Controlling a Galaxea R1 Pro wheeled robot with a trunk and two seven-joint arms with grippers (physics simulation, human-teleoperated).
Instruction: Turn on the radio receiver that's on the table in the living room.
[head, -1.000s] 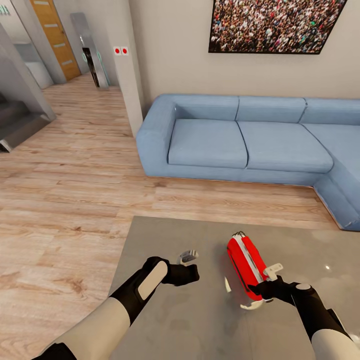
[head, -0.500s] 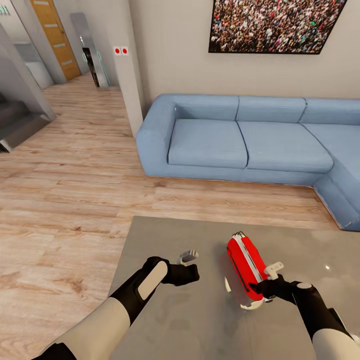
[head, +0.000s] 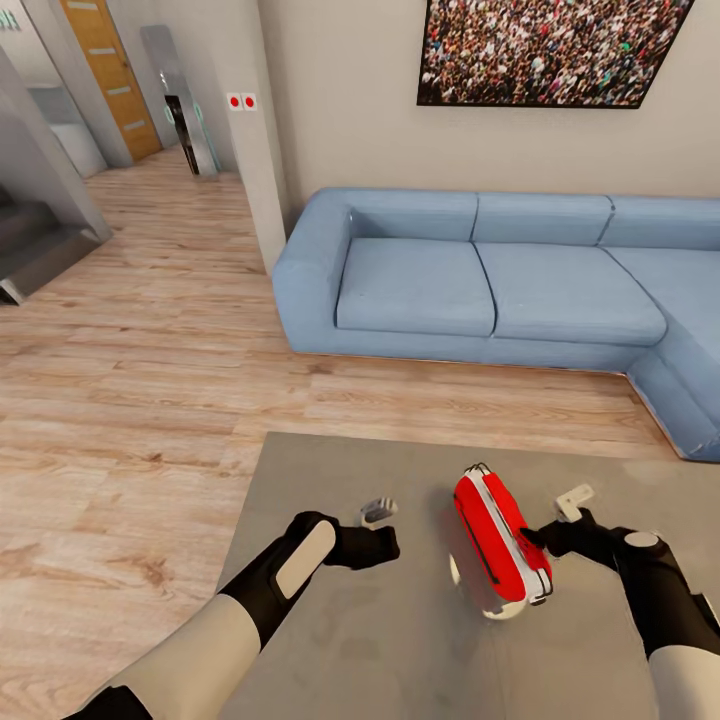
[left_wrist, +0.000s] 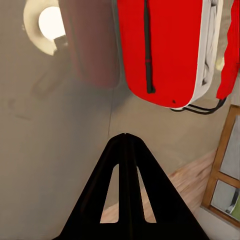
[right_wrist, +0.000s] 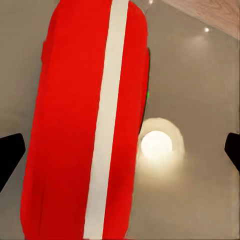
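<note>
Head view: the radio receiver (head: 497, 541) stands on the table (head: 330, 640), a glossy grey-taupe top, roughly mid-table between the two arms, red body with a white trim band along its upper edge. Right gripper (head: 560, 512) sits just beside the radio's right flank, near its upper edge; whether it touches the shell cannot be told. In the right wrist view the radio receiver (right_wrist: 90, 120) appears close up with the white stripe down its middle, and the two dark fingertips (right_wrist: 10, 152) sit far out at opposite edges of the frame, so the right pincer is wide and holds nothing. A bright round reflection (right_wrist: 156, 144) lies on the table surface beside the radio. Left gripper (head: 377, 520) hovers over the table, apart from the radio on its left side. In the left wrist view its two black fingers (left_wrist: 112, 165) meet at their tips, so the left pincer is narrow, closed on nothing; the radio receiver (left_wrist: 160, 50) lies ahead of it, thin wire handle visible at its end. Beyond the table: light wood floor (head: 150, 380), blue sofa (head: 480, 280), framed crowd picture (head: 550, 45) on the beige wall.
</note>
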